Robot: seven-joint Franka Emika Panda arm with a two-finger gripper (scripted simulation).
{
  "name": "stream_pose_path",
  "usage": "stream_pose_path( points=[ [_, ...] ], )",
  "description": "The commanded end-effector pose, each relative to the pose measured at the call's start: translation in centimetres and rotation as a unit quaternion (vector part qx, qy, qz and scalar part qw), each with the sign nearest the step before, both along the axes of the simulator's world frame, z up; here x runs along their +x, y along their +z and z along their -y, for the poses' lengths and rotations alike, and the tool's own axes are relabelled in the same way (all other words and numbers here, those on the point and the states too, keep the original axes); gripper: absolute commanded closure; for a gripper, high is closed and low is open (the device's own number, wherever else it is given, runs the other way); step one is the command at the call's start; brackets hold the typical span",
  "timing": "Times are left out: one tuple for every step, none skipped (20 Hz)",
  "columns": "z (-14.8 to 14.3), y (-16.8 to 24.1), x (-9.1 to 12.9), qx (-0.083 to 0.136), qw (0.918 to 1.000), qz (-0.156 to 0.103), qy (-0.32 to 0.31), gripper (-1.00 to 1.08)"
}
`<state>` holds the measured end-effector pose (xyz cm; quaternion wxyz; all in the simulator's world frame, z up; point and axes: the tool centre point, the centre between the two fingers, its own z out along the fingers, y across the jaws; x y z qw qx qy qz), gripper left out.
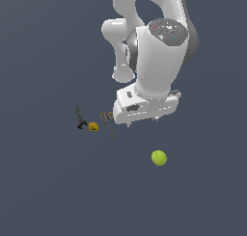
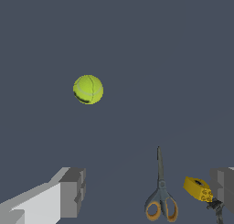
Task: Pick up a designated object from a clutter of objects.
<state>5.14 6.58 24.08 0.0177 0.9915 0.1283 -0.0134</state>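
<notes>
From the exterior view, 1 white Panda arm (image 1: 154,52) hangs over a flat dark grey floor (image 1: 48,196). Gripper (image 1: 141,122) sits at the arm's low end, fingers mostly hidden under the hand body, only small nubs showing, so spread is hard to read here. Tennis ball (image 1: 159,157), yellow-green, lies alone on the floor, below the gripper in the picture and a bit toward the exterior view's right, apart from it, nothing touching it. Toward the exterior view's left sits the rest of the clutter: orange-handled scissors (image 1: 108,124) just beside the gripper body, blades closed; small yellow-orange lump (image 1: 93,126) next to them; thin dark clamp-like tool (image 1: 79,117) touching or nearly touching the lump, cannot tell which. Ball is well apart from these 3.

On the wrist view, 2 grey fingertips (image 2: 73,191) show at opposite edges with wide bare floor between them, so the jaws stand apart, gripping nothing. Ball sits out ahead of the fingers, clear of both. Scissors lie between the fingers, closer to the far one, lump just beside that finger, part of the dark tool under it.
</notes>
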Motion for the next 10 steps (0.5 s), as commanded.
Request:
stream_pose_path(
  points=[
    [-1.3, -2.0, 1.2, 0.002, 0.9996, 0.001, 0.029, -0.92],
    [-1.9, -2.8, 1.7, 0.002, 0.9992, 0.001, 0.04, -0.92],
    [-2.5, -3.7, 2.1, 0.003, 0.9986, 0.002, 0.052, -0.92],
    [-3.0, -4.5, 2.5, 0.004, 0.998, 0.002, 0.063, -0.92],
    [-3.6, -5.4, 2.9, 0.005, 0.9972, 0.002, 0.075, -0.92],
    [-4.2, -6.3, 3.3, 0.006, 0.9962, 0.003, 0.086, -0.92],
    [-4.7, -7.1, 3.7, 0.008, 0.9952, 0.003, 0.097, -0.92],
    [-5.2, -7.9, 4.0, 0.009, 0.9942, 0.004, 0.107, -0.92],
    [-5.7, -8.7, 4.2, 0.01, 0.9931, 0.004, 0.117, -0.92],
    [-6.2, -9.4, 4.5, 0.011, 0.992, 0.004, 0.125, -0.92]
  ],
)
